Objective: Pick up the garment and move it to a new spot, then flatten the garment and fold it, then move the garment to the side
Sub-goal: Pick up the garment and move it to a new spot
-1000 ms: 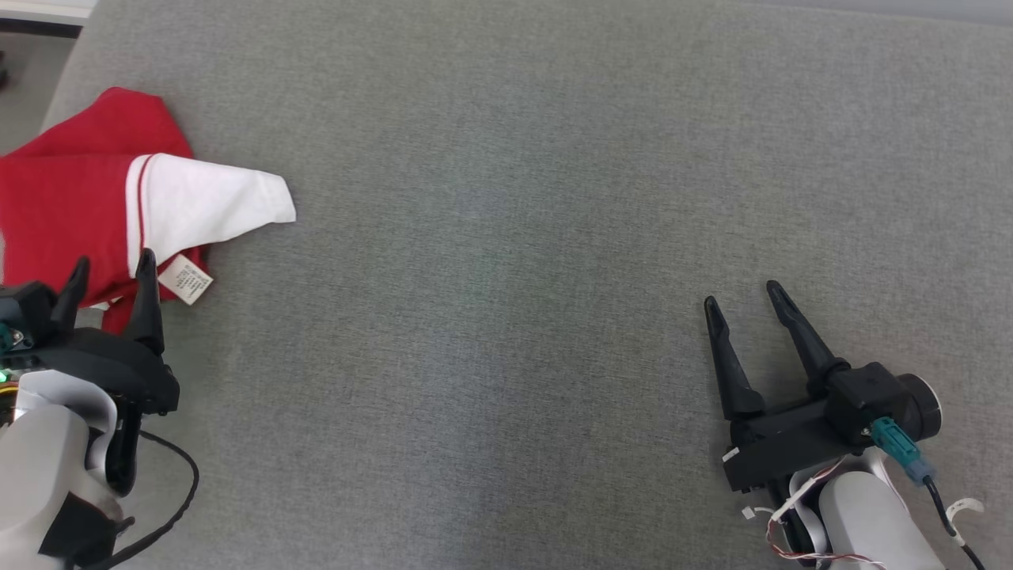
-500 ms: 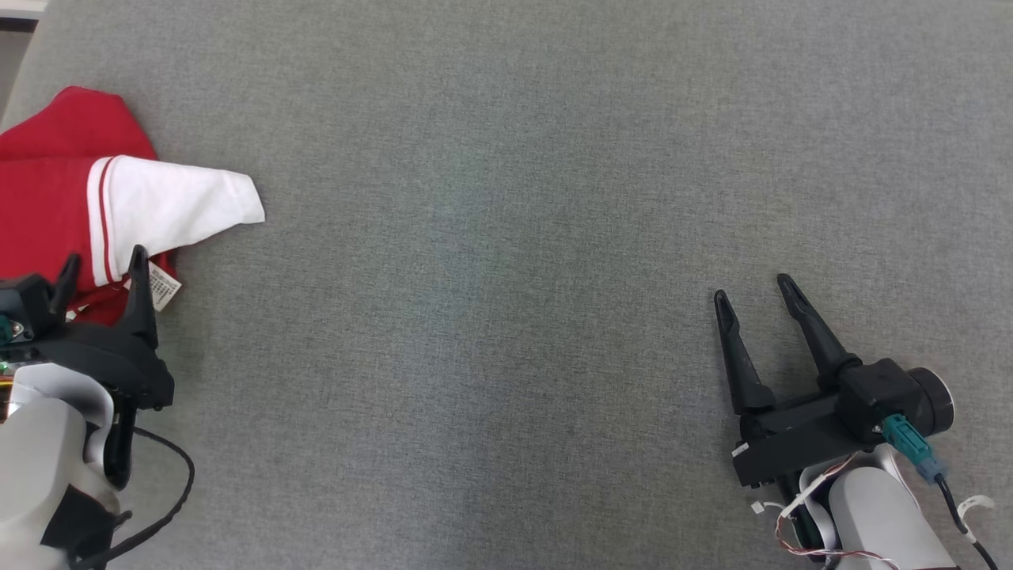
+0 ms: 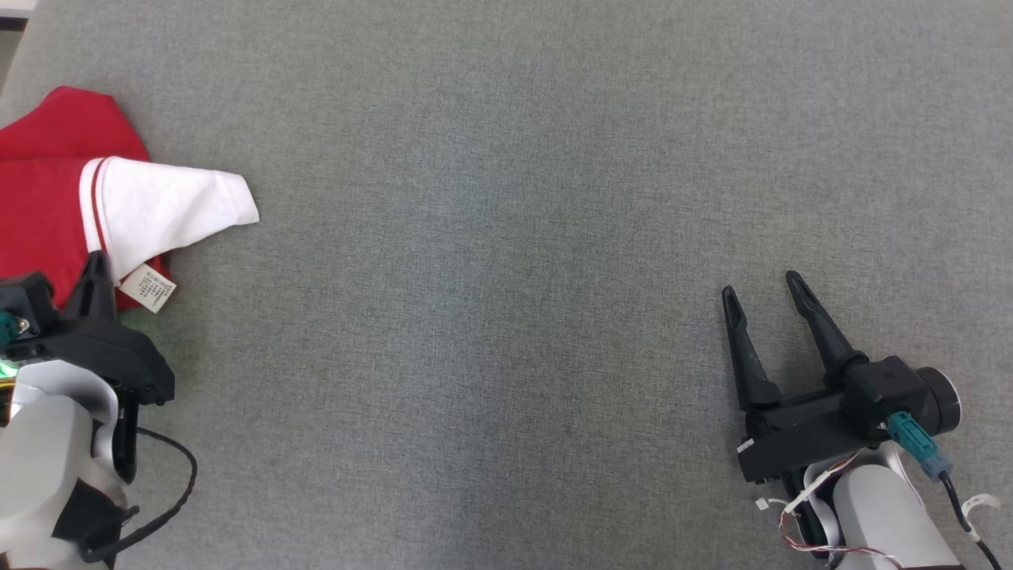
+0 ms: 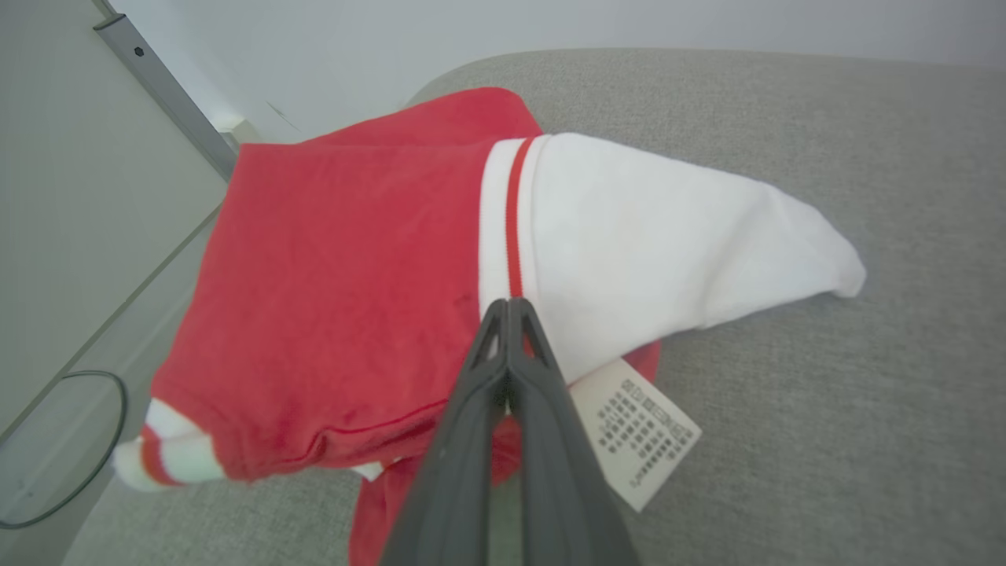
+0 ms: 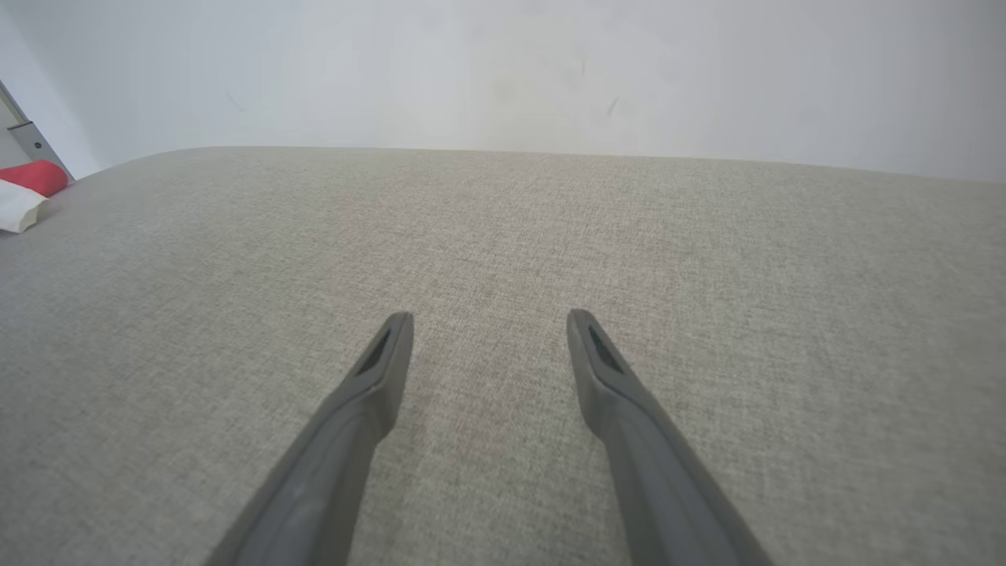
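Observation:
The garment (image 3: pixel 39 206) is red with a white sleeve and a white care label (image 3: pixel 148 286). It lies bunched at the far left of the grey fabric surface (image 3: pixel 506 237). My left gripper (image 3: pixel 95 261) is at its near edge. In the left wrist view the two fingers are pressed together, and the gripper (image 4: pixel 508 303) is shut above the garment (image 4: pixel 338 275) at the red-and-white stripe. My right gripper (image 3: pixel 760 283) stands open at the lower right, far from the garment. In the right wrist view the gripper (image 5: pixel 487 318) has nothing between its fingers, and the garment (image 5: pixel 31 177) peeks in at the far left.
The surface's left edge (image 3: pixel 12 47) runs close behind the garment. Beyond it the left wrist view shows floor with a dark cable loop (image 4: pixel 63 440) and a metal rail (image 4: pixel 165 94). A pale wall (image 5: pixel 503 71) stands behind the surface.
My left gripper's fingers were apart over the garment's near edge and have now closed together above it. The care label shows more fully. The right gripper stays open.

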